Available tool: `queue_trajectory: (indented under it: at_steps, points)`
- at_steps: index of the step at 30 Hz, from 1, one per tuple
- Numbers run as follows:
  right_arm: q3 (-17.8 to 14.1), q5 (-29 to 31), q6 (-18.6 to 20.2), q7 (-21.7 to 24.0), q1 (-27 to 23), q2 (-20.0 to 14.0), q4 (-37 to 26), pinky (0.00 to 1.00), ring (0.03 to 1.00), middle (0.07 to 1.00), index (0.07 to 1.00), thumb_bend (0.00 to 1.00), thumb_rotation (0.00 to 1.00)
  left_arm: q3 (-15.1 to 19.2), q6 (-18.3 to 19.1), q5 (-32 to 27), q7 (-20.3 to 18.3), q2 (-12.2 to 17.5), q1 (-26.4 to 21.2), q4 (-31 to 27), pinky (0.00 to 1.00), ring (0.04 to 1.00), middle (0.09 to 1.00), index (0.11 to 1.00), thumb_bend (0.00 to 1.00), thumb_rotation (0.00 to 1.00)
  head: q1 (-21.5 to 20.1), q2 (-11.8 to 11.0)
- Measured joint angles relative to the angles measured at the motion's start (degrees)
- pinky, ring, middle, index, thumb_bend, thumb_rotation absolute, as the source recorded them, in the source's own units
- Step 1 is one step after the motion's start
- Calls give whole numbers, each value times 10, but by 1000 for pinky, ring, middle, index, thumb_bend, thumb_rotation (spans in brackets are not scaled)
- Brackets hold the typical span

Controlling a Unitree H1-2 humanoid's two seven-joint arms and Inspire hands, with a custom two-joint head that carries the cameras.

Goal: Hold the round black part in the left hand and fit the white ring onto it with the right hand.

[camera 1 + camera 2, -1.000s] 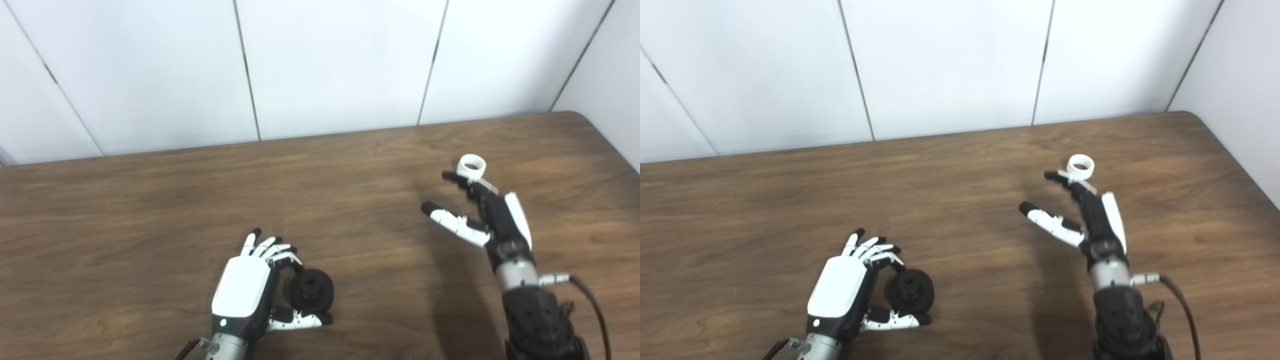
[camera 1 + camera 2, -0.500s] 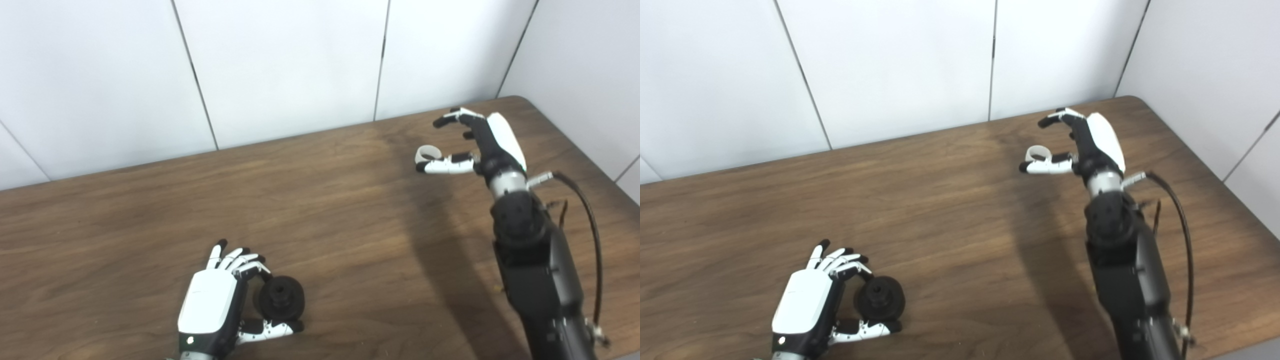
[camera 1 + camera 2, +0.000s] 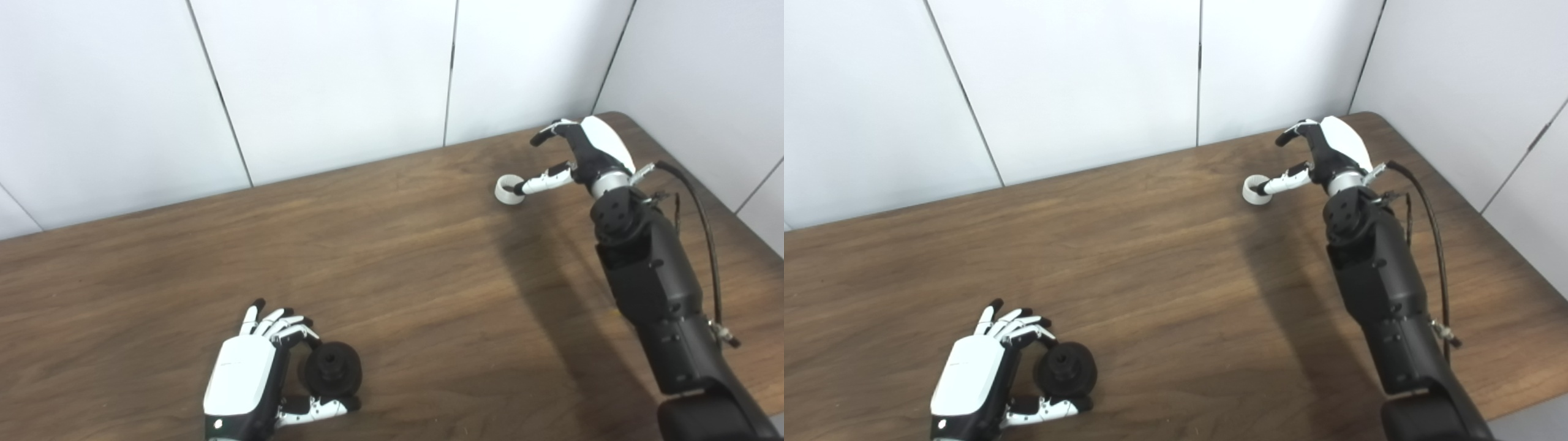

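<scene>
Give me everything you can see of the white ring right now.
The white ring is a short, plain, open band, smooth and plastic-looking, empty in the middle. It lies flat on the wooden table, hole up, at the far right, near the wall. The right hand is at it: the thumb's dark tip meets its near-right rim or dips into the hole, I cannot tell which. The other fingers arch beyond it, apart from it. It is far from the black part in the left hand.

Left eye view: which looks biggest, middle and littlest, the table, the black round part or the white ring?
1. Table
2. Black round part
3. White ring

The ring lies farther from the camera, so it may look smaller than it is.
</scene>
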Motion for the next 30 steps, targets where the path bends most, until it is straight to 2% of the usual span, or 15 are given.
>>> queue_trajectory:
  at_steps: [4,8,16,23,30]
  points:
    - [24,-14,0,24,-21,-14,32,999,980,914,700,878,215,1,0,0,-5,0,0,-3,1000,854,749,485,524,54,3,0]
    - [25,-34,-1,49,-37,-14,60,1000,978,921,701,905,215,2,1,0,-8,0,2,-6,1000,859,749,485,524,54,5,2]
    - [26,-48,0,51,-56,7,106,974,977,924,717,926,257,5,3,0,-15,-1,3,-10,1000,855,747,485,524,54,13,4]
    - [32,-56,0,51,-62,24,128,1000,979,914,704,884,216,7,2,-1,-16,-1,5,-11,1000,860,750,485,524,54,15,4]
    - [30,-60,0,51,-63,27,134,1000,973,910,708,869,192,9,2,-1,-19,-2,6,-13,1000,855,747,485,524,54,17,7]
